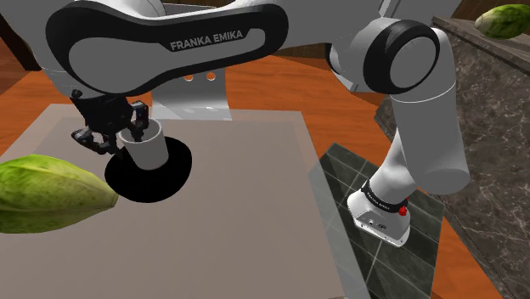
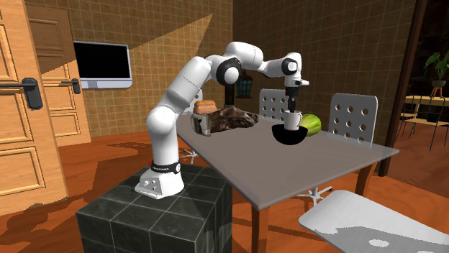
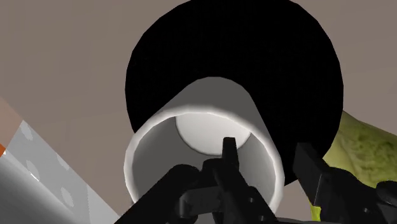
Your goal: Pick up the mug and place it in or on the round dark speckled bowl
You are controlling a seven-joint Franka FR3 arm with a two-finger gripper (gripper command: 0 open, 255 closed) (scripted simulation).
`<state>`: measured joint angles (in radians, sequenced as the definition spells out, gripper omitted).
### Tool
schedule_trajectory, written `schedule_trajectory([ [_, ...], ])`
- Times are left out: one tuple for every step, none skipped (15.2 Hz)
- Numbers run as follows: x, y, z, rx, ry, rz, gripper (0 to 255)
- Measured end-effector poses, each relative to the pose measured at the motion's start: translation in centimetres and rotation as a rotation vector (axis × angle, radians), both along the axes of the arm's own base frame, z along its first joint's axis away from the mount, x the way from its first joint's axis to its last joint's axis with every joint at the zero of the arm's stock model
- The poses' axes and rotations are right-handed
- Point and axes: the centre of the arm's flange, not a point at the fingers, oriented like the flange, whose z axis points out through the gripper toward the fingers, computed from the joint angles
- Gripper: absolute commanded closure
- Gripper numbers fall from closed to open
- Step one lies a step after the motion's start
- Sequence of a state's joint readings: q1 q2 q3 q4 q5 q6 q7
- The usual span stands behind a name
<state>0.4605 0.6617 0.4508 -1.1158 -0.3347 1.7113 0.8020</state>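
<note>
Claw (image 3: 267,159) fingers are about half open, pinching the wall of the white mug (image 3: 203,146): one finger (image 3: 228,149) reaches inside the rim and the other stands outside, so the cup hangs upright with its mouth toward the hand. That rim pinch suits a thing too wide to clasp whole.

In the shoulder view the mug (image 1: 144,146) hangs directly over the black bowl (image 1: 161,178), on the table (image 1: 255,221) toward that view's left. In the second exterior view its base (image 2: 291,122) seems level with the bowl's rim (image 2: 288,134); whether it touches the inside cannot be told.

A green vegetable (image 1: 47,194) lies just beside the bowl, on the near left, so a straight-down lowering looks the safest line. The carry appears done, and the release is judged to be what remains.
</note>
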Motion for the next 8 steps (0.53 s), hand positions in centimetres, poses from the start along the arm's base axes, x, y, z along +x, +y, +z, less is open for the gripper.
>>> schedule_trajectory([
  [0.0,0.0,0.0,0.000,0.000,0.000,0],
  [0.0,0.0,0.0,0.000,0.000,0.000,0],
  [0.0,0.0,0.0,0.000,0.000,0.000,0],
  [0.0,0.0,0.0,0.000,0.000,0.000,0],
  [0.0,0.0,0.0,0.000,0.000,0.000,0],
  [-0.1,0.1,0.7,0.000,0.000,0.000,0],
  [0.0,0.2,1.7,0.001,-0.001,0.000,0],
  [-0.1,0.2,2.9,0.001,-0.001,0.000,0],
])
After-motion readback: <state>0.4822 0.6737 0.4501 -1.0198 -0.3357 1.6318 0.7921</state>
